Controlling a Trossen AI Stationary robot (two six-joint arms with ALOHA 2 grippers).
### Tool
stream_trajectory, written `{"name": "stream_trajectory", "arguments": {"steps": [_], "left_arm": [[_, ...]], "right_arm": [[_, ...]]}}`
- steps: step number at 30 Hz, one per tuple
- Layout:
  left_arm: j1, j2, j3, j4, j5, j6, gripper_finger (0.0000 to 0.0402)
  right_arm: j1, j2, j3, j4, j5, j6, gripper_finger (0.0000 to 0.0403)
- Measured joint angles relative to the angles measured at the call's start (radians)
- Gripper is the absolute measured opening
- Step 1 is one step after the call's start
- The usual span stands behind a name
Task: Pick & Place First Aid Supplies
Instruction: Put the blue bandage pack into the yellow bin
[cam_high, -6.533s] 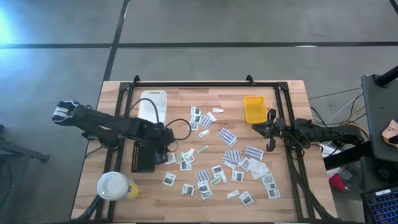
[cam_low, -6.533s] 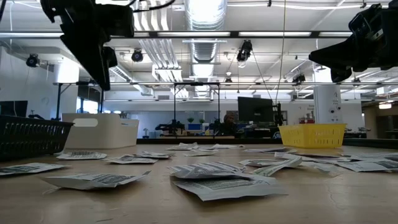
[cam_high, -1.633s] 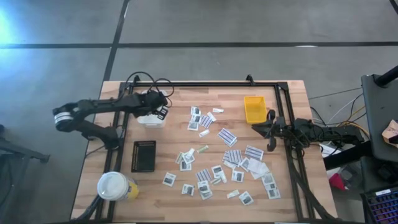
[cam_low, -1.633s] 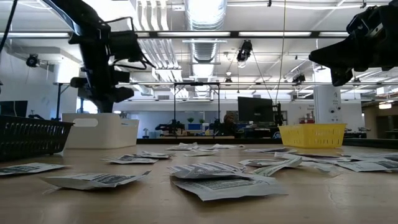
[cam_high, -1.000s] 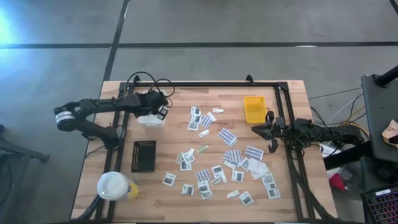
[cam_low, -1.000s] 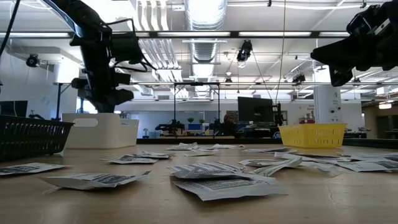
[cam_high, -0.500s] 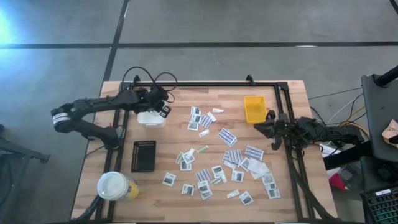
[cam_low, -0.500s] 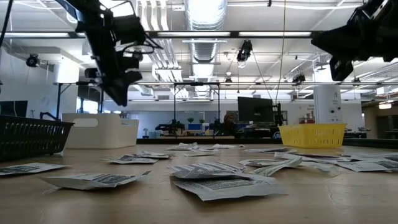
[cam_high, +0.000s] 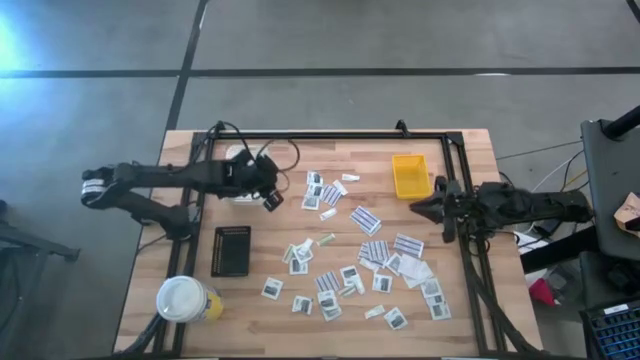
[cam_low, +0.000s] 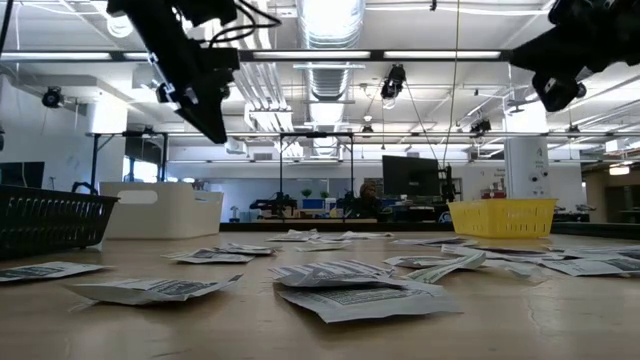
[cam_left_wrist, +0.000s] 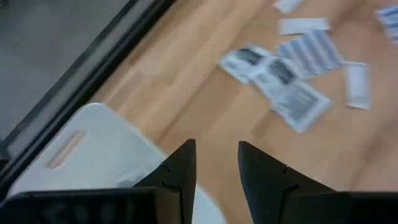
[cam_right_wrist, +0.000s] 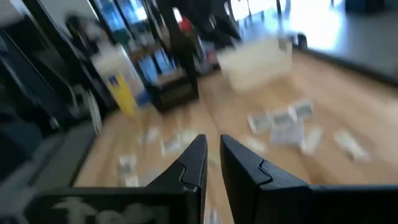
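Surface (cam_high: 470, 320): wooden, carrying everything. White tray (cam_high: 236, 155), far left: likely the drop point. First aid supplies (cam_high: 375, 250): scattered mid-surface, awaiting collection. Left gripper (cam_high: 272, 201): beside the tray, parted, empty. Right gripper (cam_high: 437, 212): near yellow tray (cam_high: 408, 175), narrowly parted, empty, moving.

Flat white grey-printed packets (cam_high: 350, 275) lie scattered across the table's middle.

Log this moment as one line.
left gripper: open, empty, beside white tray | right gripper: moving near yellow tray | packets: scattered on table
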Motion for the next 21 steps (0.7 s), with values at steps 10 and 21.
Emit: {"name": "stream_trajectory", "arguments": {"steps": [10, 21], "left_arm": [[-0.188, 0.0, -0.001, 0.0, 0.0, -0.02, 0.0112], [-0.328, 0.0, -0.003, 0.064, -0.009, 0.011, 0.0112]], "right_arm": [[0.082, 0.315, 0.147, -0.215, 0.0, 0.037, 0.0043], [0.246, 0.598, 0.202, -0.215, 0.008, 0.003, 0.0043]]}}
